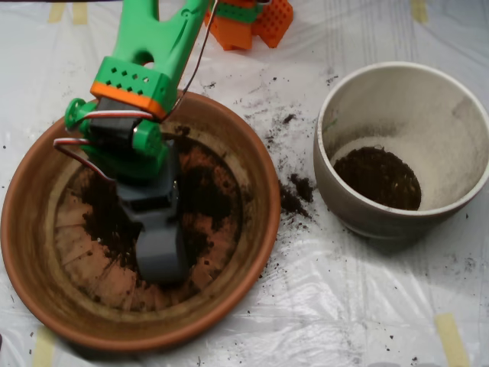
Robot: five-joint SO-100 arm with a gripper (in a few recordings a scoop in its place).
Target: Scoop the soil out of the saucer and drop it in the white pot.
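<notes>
Your tool point(162, 256) sits low inside the saucer point(30, 252), its grey shell down among the soil point(206, 195) spread over the ridged base; you cannot tell whether its halves are parted or closed. The white pot point(397, 92) stands well right on the counter point(344, 306), with soil at its bottom and crumbs scattered between.

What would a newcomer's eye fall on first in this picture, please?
The green arm reaching down from the top left, its grey scoop set in the soil of the big orange saucer. Next, the white pot on the right, with soil at its bottom. Crumbs lie spilled between the two.
</notes>
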